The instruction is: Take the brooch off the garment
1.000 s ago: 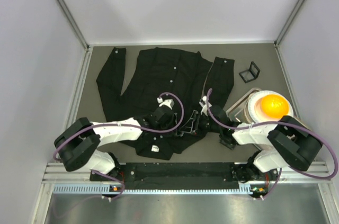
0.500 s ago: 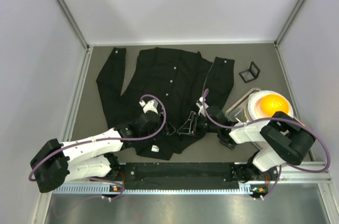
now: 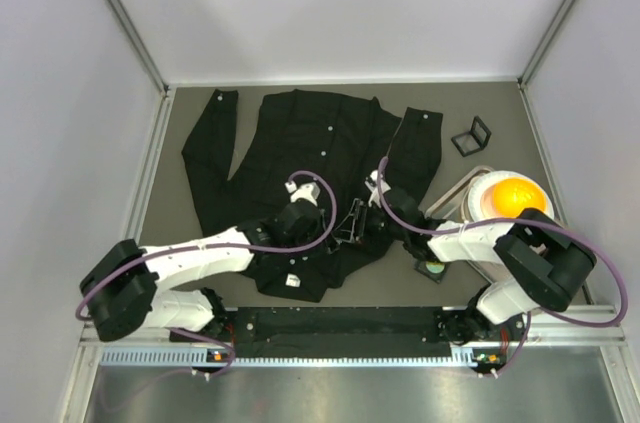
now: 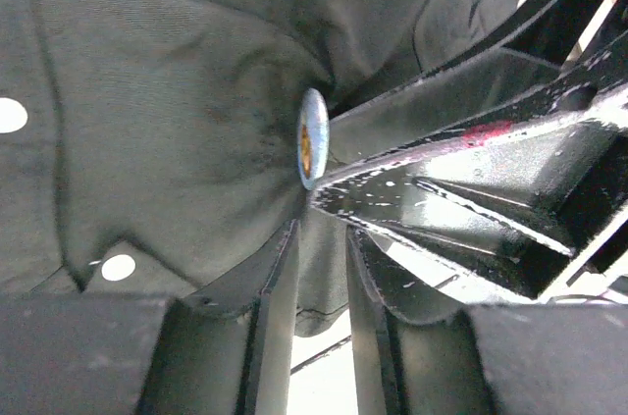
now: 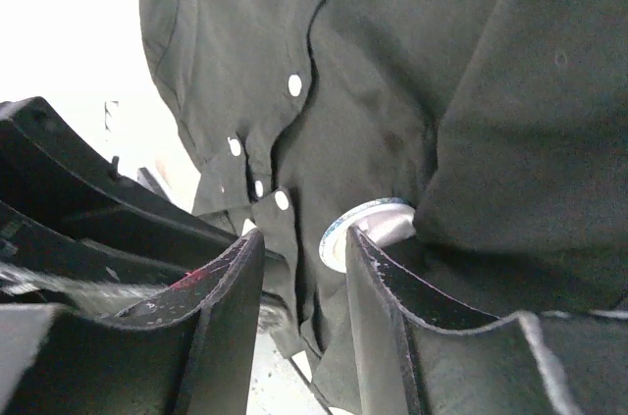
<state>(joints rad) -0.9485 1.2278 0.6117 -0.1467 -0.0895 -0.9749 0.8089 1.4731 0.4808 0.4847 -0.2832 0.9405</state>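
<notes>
The shirt [image 3: 300, 143] is spread flat over the middle of the table [image 3: 470, 103], collar toward the near edge and hem toward the far edge. Part of its row of white buttons [image 5: 294, 84] is seen from the right wrist. The brooch [image 4: 312, 137] is pinned on the shirt's near right part, where both arms meet. From above it cannot be made out, being covered by the two claws. From the left wrist it is seen edge-on as a thin disc with a bluish rim. From the right wrist its pale face is half buried under a fold of cloth.

The left gripper [image 4: 322, 231] is held just below the brooch with its fingers slightly parted. Pale table is seen through the gap and nothing is seen clamped. The right gripper [image 5: 304, 238] is set with its fingertips at the brooch and a gap between them. Whether the brooch or the cloth is pinched cannot be told.

Near the far right corner a small black frame [image 3: 471, 136] is seen. By the right edge an orange-topped white object [image 3: 510, 201] is partly cut off by the right arm.
</notes>
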